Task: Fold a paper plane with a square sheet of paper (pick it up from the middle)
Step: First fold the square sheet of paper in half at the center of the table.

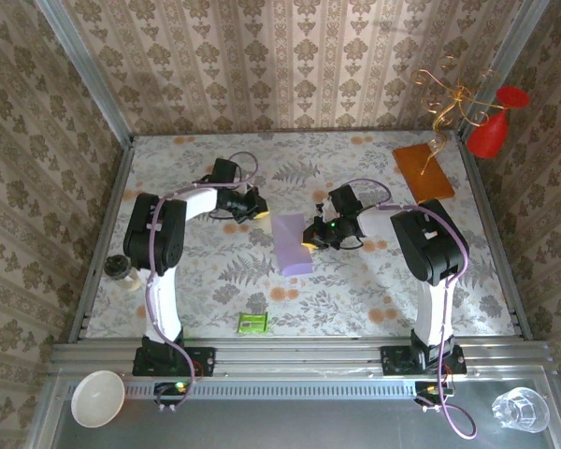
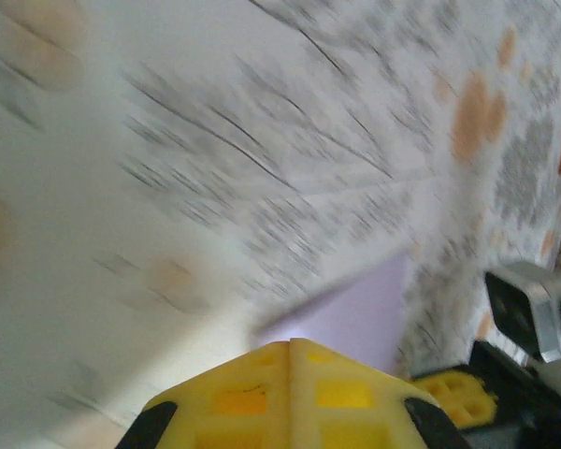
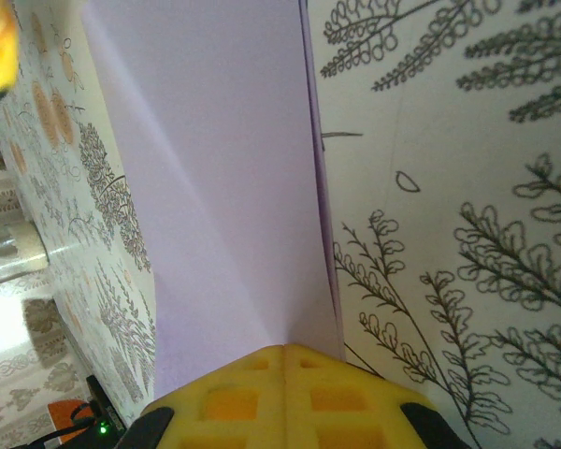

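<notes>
Worktop (image 1: 355, 290): floral cloth, with patterned walls on three sides.
Paper (image 1: 293, 245): mid-worktop, between the two hands. It reads as a tall rectangle, long axis running near edge to far edge. The right wrist view shows a doubled layer along its right side.
Right hand (image 1: 309, 241): closed, tips touching the paper's right edge. Cannot tell whether a layer is pinched.
Left hand (image 1: 259, 210): closed, holding nothing, just off the paper's far-left corner. The paper lies to its right and nearer.
Judgement: right hand is closer, and the next crease likely follows the long axis.
</notes>
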{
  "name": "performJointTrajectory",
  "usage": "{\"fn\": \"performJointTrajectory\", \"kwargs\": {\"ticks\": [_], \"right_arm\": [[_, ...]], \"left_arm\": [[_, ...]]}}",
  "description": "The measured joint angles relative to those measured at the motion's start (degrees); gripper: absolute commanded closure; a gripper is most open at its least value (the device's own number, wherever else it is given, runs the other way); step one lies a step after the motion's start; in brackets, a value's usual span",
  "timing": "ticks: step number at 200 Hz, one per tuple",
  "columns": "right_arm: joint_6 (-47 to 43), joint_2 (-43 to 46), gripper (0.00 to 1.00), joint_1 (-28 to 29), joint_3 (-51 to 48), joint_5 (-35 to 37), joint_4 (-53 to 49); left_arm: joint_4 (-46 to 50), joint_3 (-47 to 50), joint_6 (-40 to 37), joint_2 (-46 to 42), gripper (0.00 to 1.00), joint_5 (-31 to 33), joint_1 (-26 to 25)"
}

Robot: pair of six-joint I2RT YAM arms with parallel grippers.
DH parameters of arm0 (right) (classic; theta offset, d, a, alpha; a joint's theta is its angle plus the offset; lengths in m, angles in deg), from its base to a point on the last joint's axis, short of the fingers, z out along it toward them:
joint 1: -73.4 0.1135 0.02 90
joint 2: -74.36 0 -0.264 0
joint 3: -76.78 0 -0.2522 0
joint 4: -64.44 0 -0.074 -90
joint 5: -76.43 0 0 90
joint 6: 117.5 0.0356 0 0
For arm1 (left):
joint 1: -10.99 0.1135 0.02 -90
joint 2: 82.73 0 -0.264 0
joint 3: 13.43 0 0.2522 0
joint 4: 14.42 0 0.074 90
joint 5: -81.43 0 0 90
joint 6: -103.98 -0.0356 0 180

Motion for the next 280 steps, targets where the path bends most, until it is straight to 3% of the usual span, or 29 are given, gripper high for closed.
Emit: {"fn": "performJointTrajectory", "kwargs": {"ticks": [42, 66, 166, 229, 280], "right_arm": [[0.0, 0.0, 0.93, 0.0, -0.4, -0.2, 0.7], [0.0, 0.1, 0.94, 0.0, -0.5, -0.2, 1.0], [0.0, 0.1, 0.94, 0.0, -0.5, -0.2, 0.9], [0.0, 0.0, 0.94, 0.0, -0.5, -0.2, 0.9], [0.0, 0.0, 0.94, 0.0, -0.5, -0.2, 0.9]], "left_arm": [[-5.3, 8.5, 5.4, -5.4, 0.99, 0.2, -12.0], [-5.4, 12.0, 6.7, -5.4, 0.99, 0.1, -14.7], [-11.3, 22.2, 9.1, -9.4, 0.99, -1.3, -11.2], [-8.8, 29.9, 10.2, -17.3, 0.98, -1.6, -1.8], [-8.4, 18.7, 10.2, -15.5, 0.98, -1.9, -8.2]]}}
